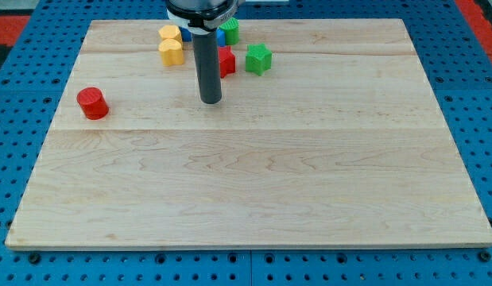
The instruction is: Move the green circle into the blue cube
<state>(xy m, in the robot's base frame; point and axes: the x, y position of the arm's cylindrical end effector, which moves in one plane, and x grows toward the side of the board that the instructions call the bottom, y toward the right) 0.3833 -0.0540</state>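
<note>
The green circle sits near the view's top, just right of my rod. A blue block touches its left side and is mostly hidden behind the rod, so I cannot make out its shape. Another bit of blue shows left of the rod, behind the yellow blocks. My tip rests on the board below this cluster, well below the green circle and the blue block and touching no block.
A red block sits right beside the rod, with a green star to its right. Two yellow blocks lie left of the rod. A red cylinder stands alone at the view's left.
</note>
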